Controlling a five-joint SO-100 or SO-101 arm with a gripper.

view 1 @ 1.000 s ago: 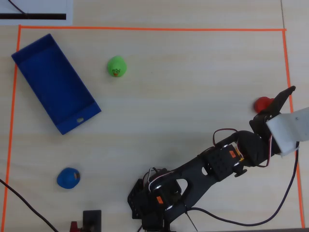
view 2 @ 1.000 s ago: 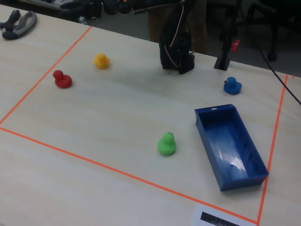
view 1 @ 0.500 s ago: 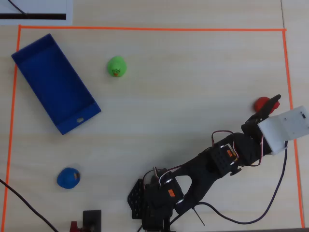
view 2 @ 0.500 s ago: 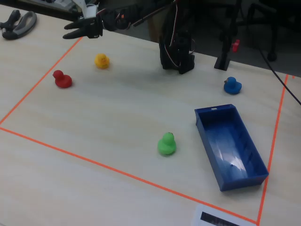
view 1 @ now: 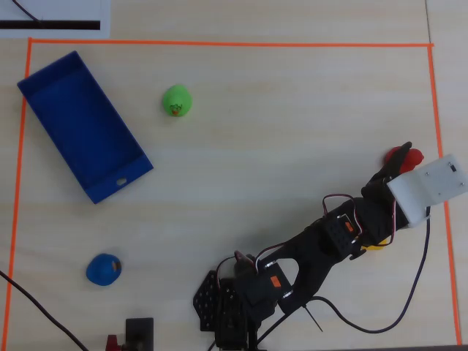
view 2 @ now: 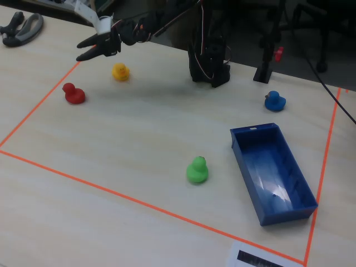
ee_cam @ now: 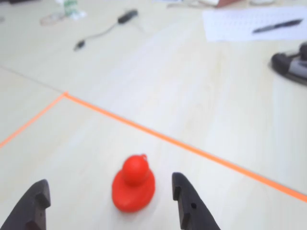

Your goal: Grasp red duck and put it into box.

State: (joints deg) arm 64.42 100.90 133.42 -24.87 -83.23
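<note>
Red duck [ee_cam: 133, 186]: a small rubber toy, judged light, slightly yielding and smooth enough to slip, best taken across the rounded body below the head bump; it is found upright on the bare table, just inside the orange tape line [ee_cam: 192, 148], well apart from the blue box [view 1: 82, 124] at the opposite side of the overhead view. Gripper [ee_cam: 112, 203]: spread wide and empty, raised above the table in the fixed view [view 2: 92, 48], nothing touched, the duck framed between the two black fingertips [ee_cam: 184, 196] in the wrist view. Yellow duck [view 2: 120, 72]: noted near the red one, a possible obstruction.
</note>
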